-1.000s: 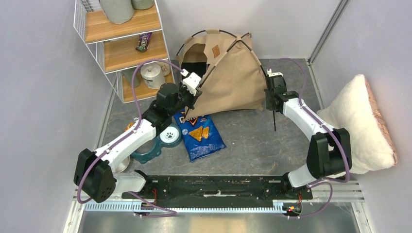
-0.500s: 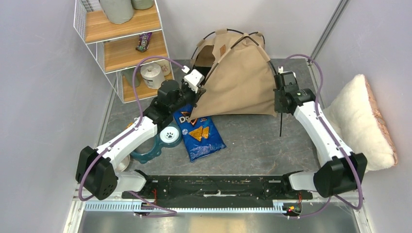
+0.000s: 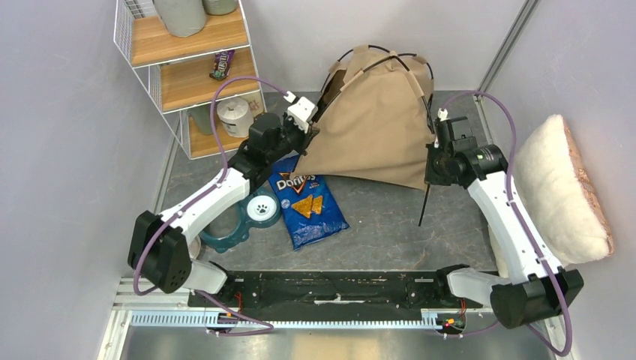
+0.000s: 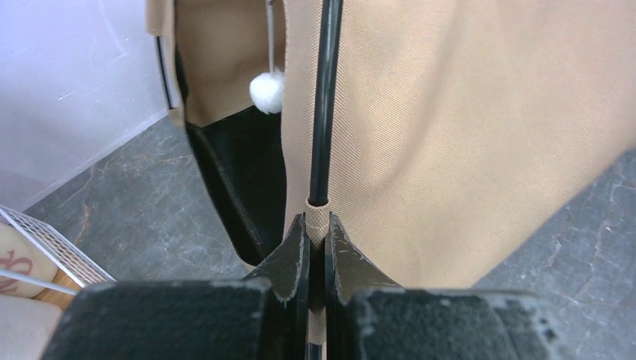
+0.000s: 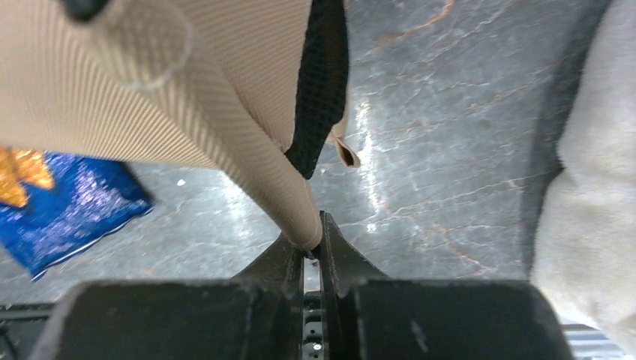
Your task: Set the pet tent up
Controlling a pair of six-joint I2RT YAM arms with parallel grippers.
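Note:
The pet tent [image 3: 375,124] is a tan fabric dome on thin black poles, standing tilted at the back of the table. My left gripper [image 3: 306,133] is at its front left corner. In the left wrist view it [image 4: 318,229] is shut on the tan sleeve at the foot of a black pole [image 4: 325,97], and a white pom-pom [image 4: 267,91] hangs in the doorway. My right gripper [image 3: 435,161] is at the right corner. The right wrist view shows it [image 5: 313,238] shut on a tan fabric corner beside black lining [image 5: 319,90]. A loose pole end [image 3: 423,206] hangs below it.
A blue Doritos bag [image 3: 307,206] and a teal pet bowl [image 3: 244,221] lie in front of the tent's left side. A wire shelf [image 3: 187,67] with a white jar [image 3: 236,116] stands at the back left. A fluffy white cushion [image 3: 559,187] leans against the right wall.
The tent has shifted right and tipped up higher. My right gripper moved up and nearer with its corner and closed tighter. My left arm reached further back.

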